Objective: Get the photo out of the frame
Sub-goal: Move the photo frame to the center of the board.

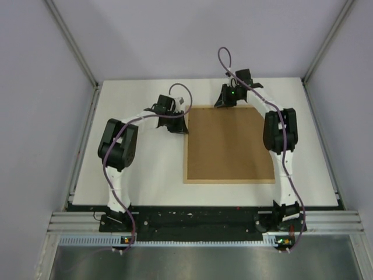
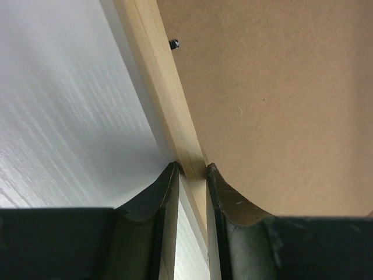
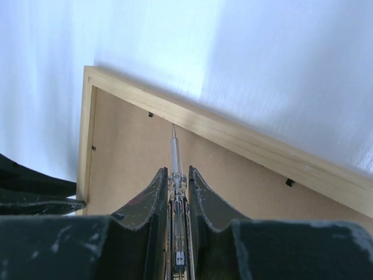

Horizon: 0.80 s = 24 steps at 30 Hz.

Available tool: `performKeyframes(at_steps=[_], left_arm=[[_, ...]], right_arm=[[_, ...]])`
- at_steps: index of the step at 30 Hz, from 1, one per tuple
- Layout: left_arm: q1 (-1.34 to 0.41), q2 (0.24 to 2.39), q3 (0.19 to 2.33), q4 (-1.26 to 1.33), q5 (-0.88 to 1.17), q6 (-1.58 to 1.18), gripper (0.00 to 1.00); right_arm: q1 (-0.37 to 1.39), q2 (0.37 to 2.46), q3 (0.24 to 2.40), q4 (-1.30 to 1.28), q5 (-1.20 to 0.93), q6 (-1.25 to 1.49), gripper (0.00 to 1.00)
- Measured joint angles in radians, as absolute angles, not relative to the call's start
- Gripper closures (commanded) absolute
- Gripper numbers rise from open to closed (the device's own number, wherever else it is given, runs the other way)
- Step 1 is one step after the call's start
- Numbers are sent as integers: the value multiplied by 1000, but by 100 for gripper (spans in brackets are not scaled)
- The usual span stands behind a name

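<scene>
The frame [image 1: 230,182] lies face down on the white table, its thin light-wood rail around the plain brown backing board [image 1: 230,143]. The photo is hidden under that board. My left gripper [image 1: 182,127] is on the frame's left rail. In the left wrist view its fingers [image 2: 191,169] straddle the wood rail [image 2: 160,87], one outside and one over the board [image 2: 274,105]. My right gripper [image 1: 224,102] hovers over the far edge, shut on a small clear-handled screwdriver [image 3: 175,151]. The screwdriver's tip points at the board just short of the far rail [image 3: 233,137].
Small black retaining clips sit at the board's edge: one by the left rail [image 2: 173,44] and two along the far rail [image 3: 150,114] [image 3: 289,182]. My left gripper's fingers [image 3: 35,192] show in the right wrist view. Grey walls enclose the table.
</scene>
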<state>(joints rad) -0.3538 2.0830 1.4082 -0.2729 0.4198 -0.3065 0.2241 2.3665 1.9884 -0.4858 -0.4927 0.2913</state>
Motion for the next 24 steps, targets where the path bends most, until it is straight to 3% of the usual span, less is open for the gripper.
performKeyframes(at_steps=[13,20,24], left_arm=[[-434,2037,1335,-241,421,-316,94],[-440,1998,1291,-266,461,-341,74],[-384,1986,1281,-348,520,-316,69]], right_arm=[[224,2417,2102,-603,-516,294,100],[220,2352,1974,-564,-579,292,100],[220,2316,1903,-569,-649,310,100]])
